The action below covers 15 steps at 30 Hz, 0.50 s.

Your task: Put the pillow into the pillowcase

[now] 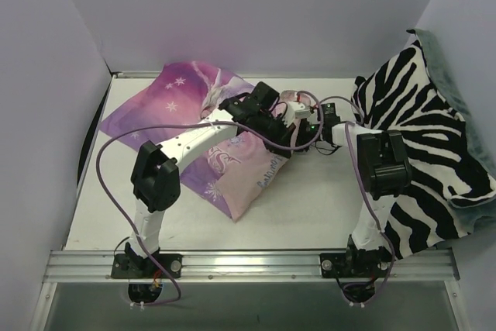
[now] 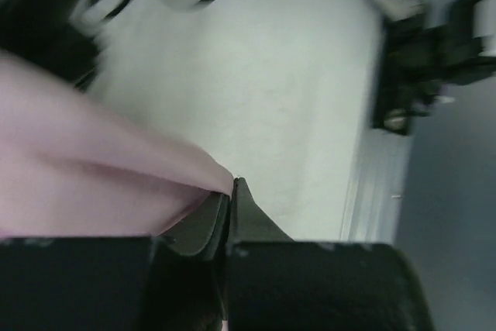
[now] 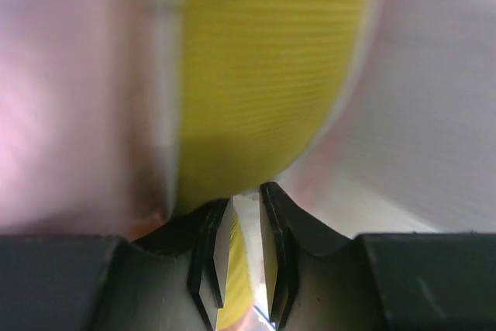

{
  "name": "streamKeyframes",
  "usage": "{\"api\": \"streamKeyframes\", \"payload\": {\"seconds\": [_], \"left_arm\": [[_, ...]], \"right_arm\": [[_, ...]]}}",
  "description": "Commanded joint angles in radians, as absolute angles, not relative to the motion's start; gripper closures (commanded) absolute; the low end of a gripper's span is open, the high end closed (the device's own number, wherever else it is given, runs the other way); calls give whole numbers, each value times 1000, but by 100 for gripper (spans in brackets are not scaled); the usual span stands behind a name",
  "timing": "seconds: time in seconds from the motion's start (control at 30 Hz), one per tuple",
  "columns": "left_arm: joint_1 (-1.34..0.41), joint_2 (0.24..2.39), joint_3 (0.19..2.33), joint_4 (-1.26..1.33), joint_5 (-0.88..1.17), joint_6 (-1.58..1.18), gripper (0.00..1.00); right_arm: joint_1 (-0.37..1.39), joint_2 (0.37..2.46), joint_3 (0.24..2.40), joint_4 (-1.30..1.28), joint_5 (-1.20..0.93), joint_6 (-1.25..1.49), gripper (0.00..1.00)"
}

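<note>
The pillowcase (image 1: 182, 102) lies across the back left of the table, purple with snowflakes, its pale pink part (image 1: 240, 184) bulging toward the middle. My left gripper (image 1: 280, 137) is at its right end; in the left wrist view the left gripper (image 2: 231, 191) is shut on a fold of the pink pillowcase fabric (image 2: 93, 168). The pillow is mostly hidden in the top view. In the right wrist view its yellow band (image 3: 263, 75) fills the frame, and my right gripper (image 3: 246, 195) is part open at the pillow's edge. In the top view the right gripper (image 1: 296, 114) is right beside the left one.
A zebra-striped blanket (image 1: 434, 145) hangs over the right side of the table and its right wall. White walls enclose the left, back and right. A metal rail (image 1: 248, 263) runs along the near edge by the arm bases.
</note>
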<state>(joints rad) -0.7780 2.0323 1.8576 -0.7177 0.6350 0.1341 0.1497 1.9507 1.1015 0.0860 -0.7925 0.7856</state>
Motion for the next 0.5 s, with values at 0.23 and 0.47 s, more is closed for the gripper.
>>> {"api": "streamKeyframes", "payload": {"seconds": [0.23,0.47], "left_arm": [[-830,1942,2022,-716,1089,-26,100],[-648,1742,1703,-785,1048,152,100]], "right_arm": [[302,1931,1049,609,-913,1263,77],[238,1861,987,361,-925,1020,69]]}}
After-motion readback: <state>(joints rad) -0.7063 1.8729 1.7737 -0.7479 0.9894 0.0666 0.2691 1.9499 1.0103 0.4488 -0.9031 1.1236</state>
